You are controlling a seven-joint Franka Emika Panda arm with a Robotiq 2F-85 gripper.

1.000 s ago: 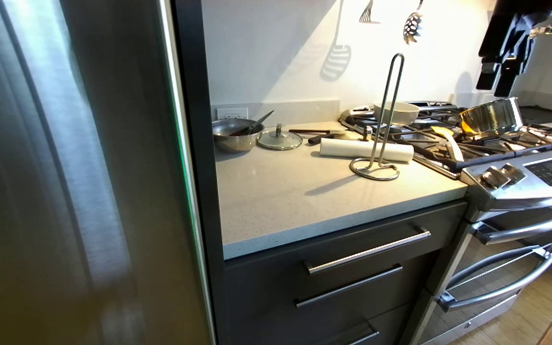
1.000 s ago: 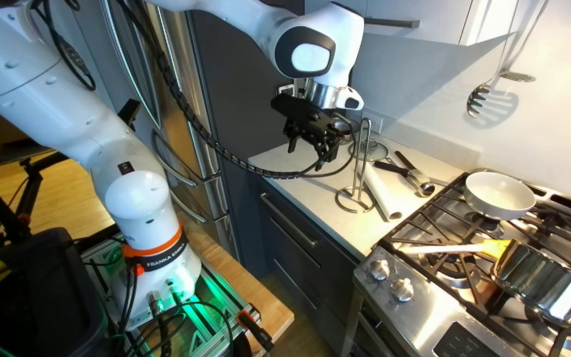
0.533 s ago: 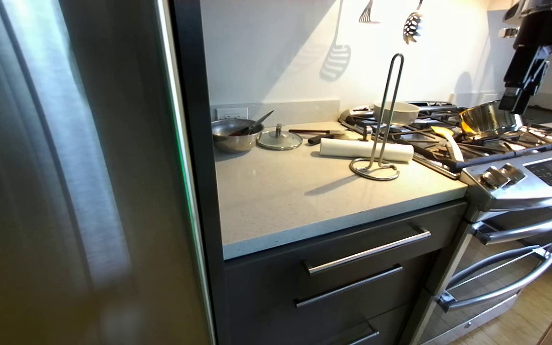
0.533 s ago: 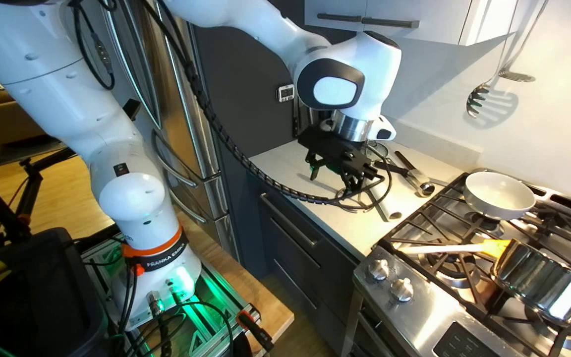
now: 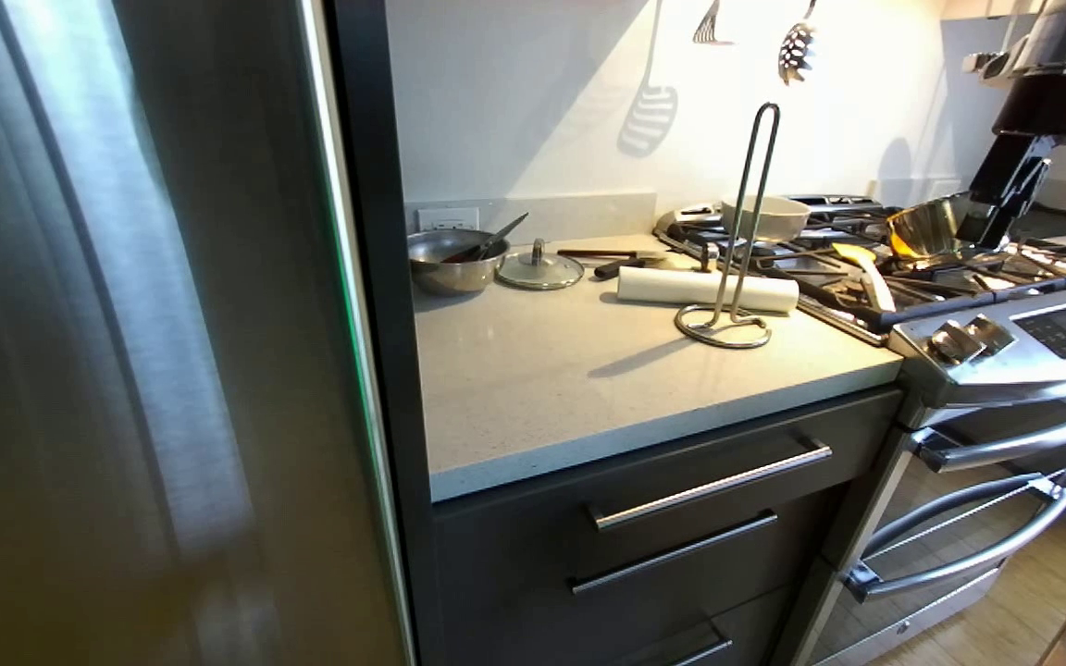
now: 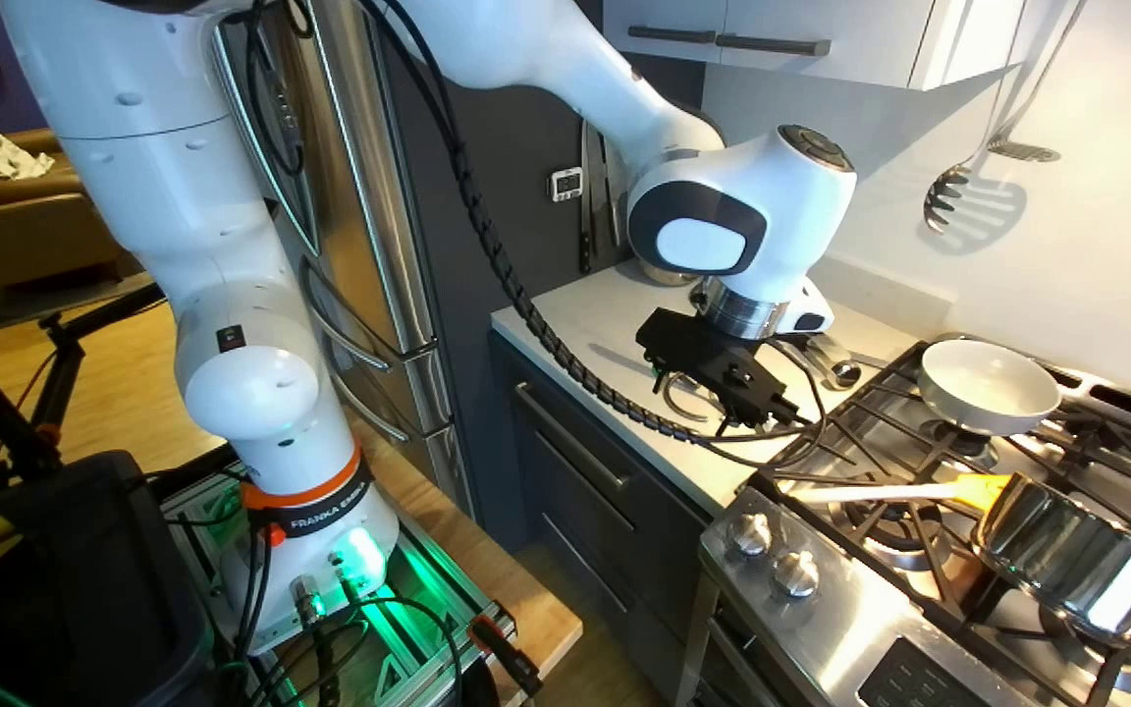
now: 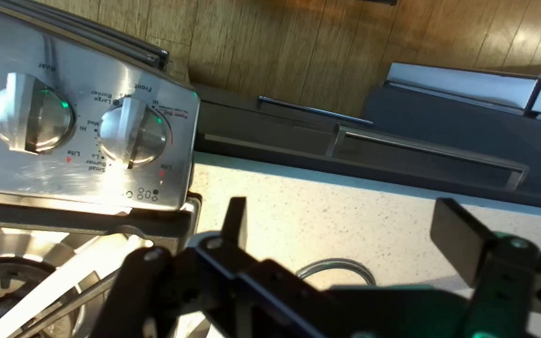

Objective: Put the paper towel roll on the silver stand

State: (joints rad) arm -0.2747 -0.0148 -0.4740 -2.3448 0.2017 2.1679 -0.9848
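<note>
Flanking the paper roll (image 5: 692, 289) (lying flat) are utensils (image 5: 619, 268) and the stand (image 5: 754, 219).

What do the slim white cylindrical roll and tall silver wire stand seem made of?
The slim white cylindrical roll: probably paper, matte; its shading is soft, without glare. The tall silver wire stand: apparently metal, perhaps steel, smooth and shiny; bright highlights show along it.
</note>
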